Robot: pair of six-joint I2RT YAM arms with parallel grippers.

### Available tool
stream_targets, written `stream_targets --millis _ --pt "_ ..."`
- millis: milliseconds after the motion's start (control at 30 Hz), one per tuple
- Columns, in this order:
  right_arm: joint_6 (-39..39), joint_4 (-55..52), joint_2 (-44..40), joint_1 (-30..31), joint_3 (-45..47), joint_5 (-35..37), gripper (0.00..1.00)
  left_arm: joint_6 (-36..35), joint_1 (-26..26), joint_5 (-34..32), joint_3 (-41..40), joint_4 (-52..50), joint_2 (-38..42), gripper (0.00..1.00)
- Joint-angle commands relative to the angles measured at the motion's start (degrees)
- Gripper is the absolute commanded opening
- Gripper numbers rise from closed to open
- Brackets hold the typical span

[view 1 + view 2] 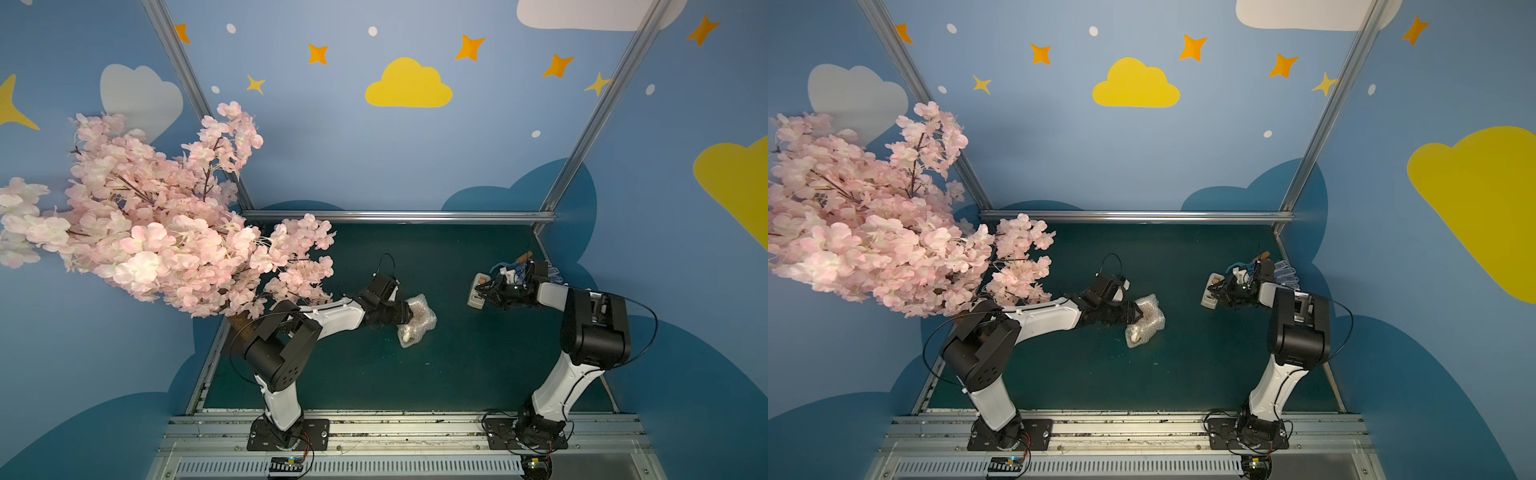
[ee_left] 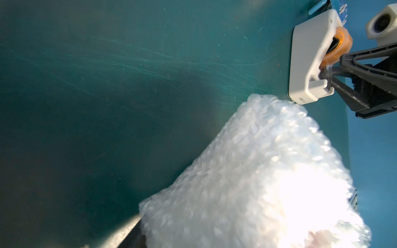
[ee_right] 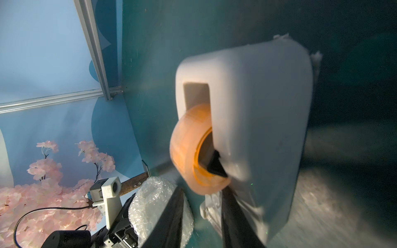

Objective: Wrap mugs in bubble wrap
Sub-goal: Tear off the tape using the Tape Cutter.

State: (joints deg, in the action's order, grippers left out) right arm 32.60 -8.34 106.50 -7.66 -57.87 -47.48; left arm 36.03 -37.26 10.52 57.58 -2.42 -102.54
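Jaws of the left gripper (image 1: 409, 318) are clamping the bubble wrap (image 1: 419, 321), which is lying bunched around the mug (image 1: 406, 332) near the middle of the green table (image 1: 374, 374); a pale part of the mug is showing at the bundle's near end in both top views. Its long axis is running from near to far, slanting slightly rightward. Farther off and to the right, well apart from the bundle, the right gripper (image 2: 326, 74) is reaching into the tape dispenser (image 2: 309, 62) beside the orange tape roll (image 3: 193, 150); whether its jaws are gripping tape cannot be told. Judged from this layout, any tape strip must travel leftward to the held bundle.
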Motion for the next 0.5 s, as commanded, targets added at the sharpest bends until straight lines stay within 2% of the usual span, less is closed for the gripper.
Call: stream_targets --millis 0,467 --pt "-0.34 -1.48 1.08 0.53 -0.01 0.72 0.28 -0.55 -0.45 -0.69 -1.77 -2.85 -1.70 0.62" --pt "0.36 -1.02 1.61 0.41 -0.14 0.71 0.04 -0.52 -0.48 -0.68 -1.68 -3.03 -1.75 0.61"
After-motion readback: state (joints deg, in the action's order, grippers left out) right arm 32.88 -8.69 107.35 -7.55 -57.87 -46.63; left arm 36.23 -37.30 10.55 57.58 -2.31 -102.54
